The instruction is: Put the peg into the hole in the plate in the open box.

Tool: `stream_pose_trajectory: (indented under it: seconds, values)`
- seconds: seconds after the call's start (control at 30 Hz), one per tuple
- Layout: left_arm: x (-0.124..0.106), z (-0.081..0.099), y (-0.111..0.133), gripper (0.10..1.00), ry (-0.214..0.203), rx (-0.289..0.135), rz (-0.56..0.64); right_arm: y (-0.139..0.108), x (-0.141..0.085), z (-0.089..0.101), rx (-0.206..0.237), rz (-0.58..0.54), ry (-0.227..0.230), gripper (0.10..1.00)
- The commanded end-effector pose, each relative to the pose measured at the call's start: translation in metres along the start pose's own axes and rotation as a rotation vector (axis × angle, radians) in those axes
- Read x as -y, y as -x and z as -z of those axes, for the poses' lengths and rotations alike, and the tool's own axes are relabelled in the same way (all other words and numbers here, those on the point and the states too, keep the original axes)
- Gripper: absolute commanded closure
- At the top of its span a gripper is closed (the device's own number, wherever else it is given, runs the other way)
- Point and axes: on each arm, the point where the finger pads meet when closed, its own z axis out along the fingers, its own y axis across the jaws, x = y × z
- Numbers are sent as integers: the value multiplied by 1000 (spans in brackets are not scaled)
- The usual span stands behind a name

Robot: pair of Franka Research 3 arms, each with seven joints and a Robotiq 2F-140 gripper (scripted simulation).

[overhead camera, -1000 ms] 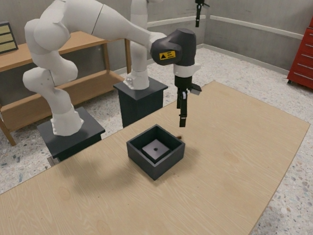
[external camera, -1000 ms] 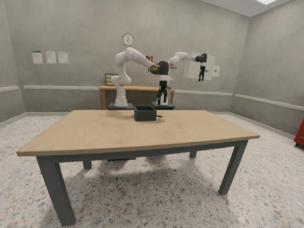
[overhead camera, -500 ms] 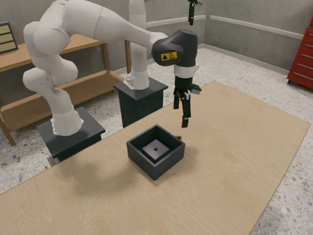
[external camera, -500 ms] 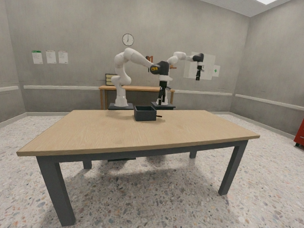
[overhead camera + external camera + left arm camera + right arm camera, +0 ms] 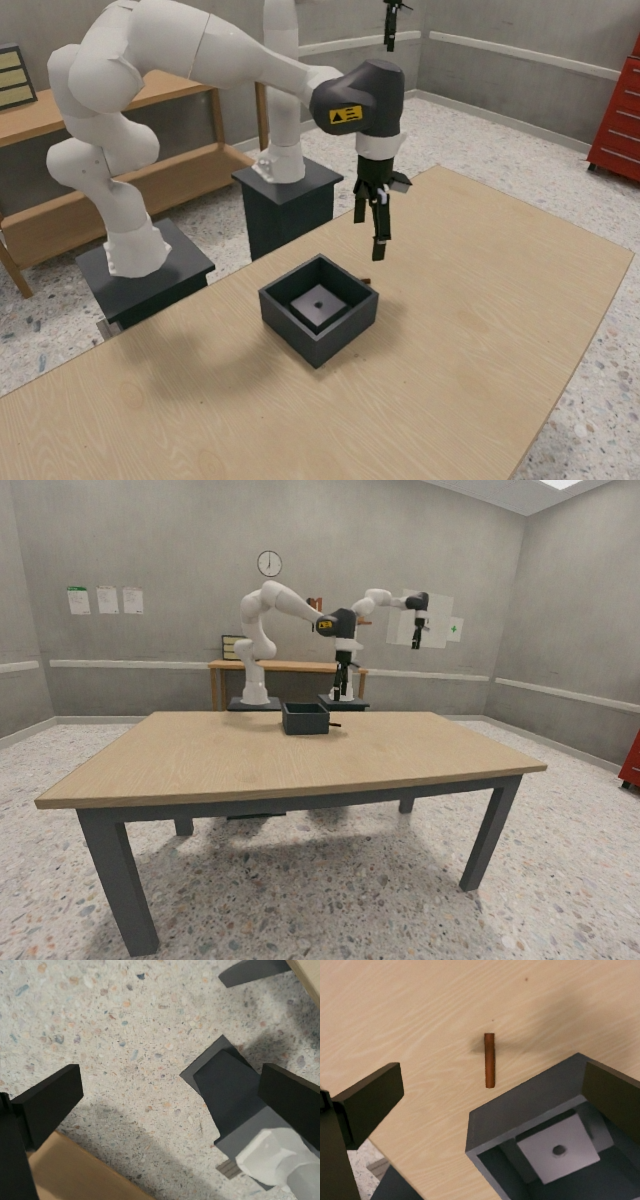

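Peg (image 5: 366, 281) (image 5: 334, 724) (image 5: 490, 1060) — below right pincer (image 5: 368, 240) (image 5: 340, 692) (image 5: 492, 1080) — lying.

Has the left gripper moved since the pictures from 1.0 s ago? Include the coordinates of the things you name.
Yes. In the exterior view the left gripper (image 5: 390, 45) (image 5: 415, 645) (image 5: 170, 1080) has shifted toward picture-left, farther from the green-cross sheet (image 5: 454, 629) on the wall.
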Motion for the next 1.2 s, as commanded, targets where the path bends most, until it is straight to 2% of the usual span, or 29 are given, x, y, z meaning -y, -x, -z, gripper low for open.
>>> stream_pose_trajectory:
  seconds: [0.0,0.6,0.63,1.17]
  values:
    - [-1,1,1,98,5,-2,7,0,0,0,0,0,0,98]
    - [-1,1,1,98,5,-2,7,0,0,0,0,0,0,98]
    - [-1,1,1,98,5,-2,7,0,0,0,0,0,0,771]
    - [-1,1,1,98,5,-2,7,0,0,0,0,0,0,771]
